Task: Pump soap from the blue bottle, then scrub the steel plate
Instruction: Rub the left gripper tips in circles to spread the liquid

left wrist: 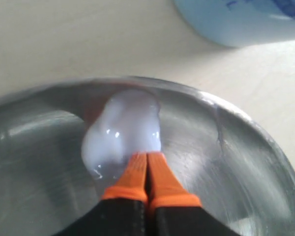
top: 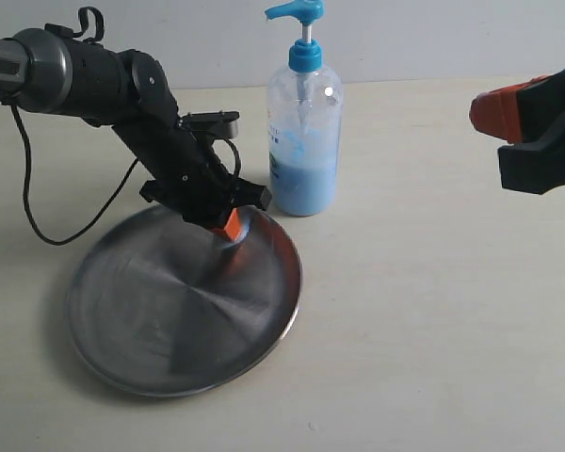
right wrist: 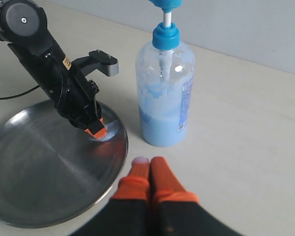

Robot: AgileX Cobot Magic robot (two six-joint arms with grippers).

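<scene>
My gripper (right wrist: 150,169), jaws pressed together, hangs above the worktop (right wrist: 246,147) near the blue bottle (right wrist: 164,93); the left gripper (right wrist: 96,130) tips into the steel plate (right wrist: 39,167).

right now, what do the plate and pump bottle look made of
Plate: metal, likely brushed steel; grey, fine circular brush lines, soft reflections. Pump bottle: probably clear plastic, pale blue liquid showing through; pump head opaque blue plastic.
</scene>
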